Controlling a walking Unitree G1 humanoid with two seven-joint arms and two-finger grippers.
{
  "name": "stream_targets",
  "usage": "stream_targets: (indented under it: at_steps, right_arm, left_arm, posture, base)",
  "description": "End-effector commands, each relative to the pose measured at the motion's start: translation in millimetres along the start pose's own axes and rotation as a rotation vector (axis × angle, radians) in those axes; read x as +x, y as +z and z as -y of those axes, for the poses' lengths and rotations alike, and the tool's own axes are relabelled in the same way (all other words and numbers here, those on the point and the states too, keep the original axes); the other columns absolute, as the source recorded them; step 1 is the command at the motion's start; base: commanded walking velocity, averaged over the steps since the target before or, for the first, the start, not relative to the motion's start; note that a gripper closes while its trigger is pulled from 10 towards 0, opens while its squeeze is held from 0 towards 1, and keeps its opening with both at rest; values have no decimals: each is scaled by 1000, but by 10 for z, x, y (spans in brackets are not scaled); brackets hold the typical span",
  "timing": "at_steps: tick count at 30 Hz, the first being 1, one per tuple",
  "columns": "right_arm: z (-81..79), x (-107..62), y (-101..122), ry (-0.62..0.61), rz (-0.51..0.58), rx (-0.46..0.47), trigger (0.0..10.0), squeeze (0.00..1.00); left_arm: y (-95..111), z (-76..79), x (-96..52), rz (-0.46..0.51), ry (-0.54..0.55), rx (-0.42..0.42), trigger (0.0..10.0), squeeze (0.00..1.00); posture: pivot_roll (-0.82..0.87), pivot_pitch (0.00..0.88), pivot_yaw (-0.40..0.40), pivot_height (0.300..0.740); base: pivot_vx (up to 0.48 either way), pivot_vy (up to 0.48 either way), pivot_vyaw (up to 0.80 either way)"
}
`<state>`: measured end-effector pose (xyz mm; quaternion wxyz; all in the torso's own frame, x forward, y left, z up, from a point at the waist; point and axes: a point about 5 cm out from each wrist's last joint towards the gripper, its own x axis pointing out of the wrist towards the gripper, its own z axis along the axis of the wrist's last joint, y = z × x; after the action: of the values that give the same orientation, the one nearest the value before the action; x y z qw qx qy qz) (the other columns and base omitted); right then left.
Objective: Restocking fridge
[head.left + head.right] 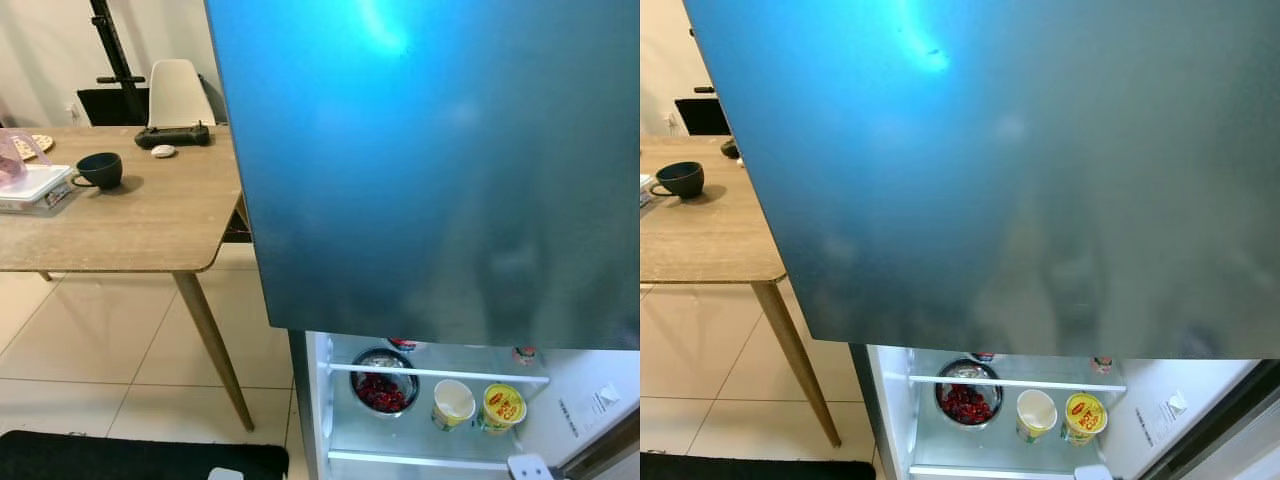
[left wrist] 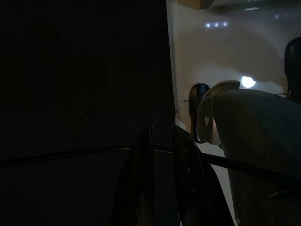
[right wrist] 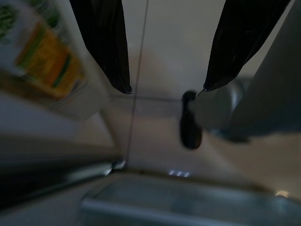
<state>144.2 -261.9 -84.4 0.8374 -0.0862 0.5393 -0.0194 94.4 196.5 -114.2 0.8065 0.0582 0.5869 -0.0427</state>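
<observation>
Left eye view looks down past a broad blue-grey upper fridge door [image 1: 440,160] into the lit lower compartment of the fridge [image 1: 322,400], which stands open. On its glass shelf [image 1: 440,374] sit a metal bowl of red berries [image 1: 383,383], a pale paper cup [image 1: 453,402] just beside it and a yellow-lidded tub [image 1: 502,406] next to the cup; two red-capped items further back are too hidden to name. To the robot's left stands the wooden table [image 1: 130,220], carrying a dark mug [image 1: 100,170], a clear plastic food container [image 1: 35,185], a black controller [image 1: 172,135] and a small white object beside it. A black mat [image 1: 130,458] lies on the tiled floor.

Right wrist view shows the right gripper [image 3: 167,89] with its two black fingers spread wide and nothing between them, hanging near the fridge, with a blurred green-and-orange carton [image 3: 44,52] in a door rack alongside. Left wrist view is very dark; the left gripper [image 2: 162,155] has its fingers pressed close together and appears to hold nothing.

The stock still to go in seems to be the container on the table, well apart from both grippers. It looks light but thin-walled and smooth, so it would likely flex or slip under a hard pinch; taking it by the stiffer rim or across its short sides, kept level, seems safest. The cup and tub in the fridge look light and easy to knock over when placing something next to them.
</observation>
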Motion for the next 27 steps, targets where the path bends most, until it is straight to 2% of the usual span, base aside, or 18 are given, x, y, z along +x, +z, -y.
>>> stream_targets:
  at_steps: [1,6,9,13,15,19,27]
  right_arm:
    - [-9,4,20,-8,9,-2,10000,0]
    - [-148,25,47,32,9,-49,10000,0]
    - [-186,30,51,51,-1,-134,10000,0]
    - [-170,28,28,35,-11,-96,10000,0]
    - [-193,27,-14,41,-23,-126,10000,0]
    - [-220,30,-5,51,-12,-100,10000,0]
    - [-107,14,-29,19,-14,-91,10000,0]
  left_arm:
    - [-286,-7,-36,-106,-1,-20,10000,0]
    - [-267,-166,-56,-100,32,-8,10000,0]
    - [-96,-225,-40,-38,66,-75,10000,0]
    - [-41,-225,-34,-15,70,-108,10000,0]
    - [-73,-175,-28,-30,58,-96,10000,0]
    - [-110,-125,-25,-44,41,-82,10000,0]
    - [-29,-65,-8,-26,10,-29,10000,0]
  posture:
    - [-103,0,-53,740]
    - [-98,0,-59,740]
    - [-59,0,-48,740]
    - [-61,0,-45,740]
    - [-72,0,-33,740]
    - [-79,0,-36,740]
    - [-68,6,-47,740]
  base:
    - [0,0,0]
    - [0,0,0]
    - [0,0,0]
    - [0,0,0]
    - [0,0,0]
    - [0,0,0]
    - [0,0,0]
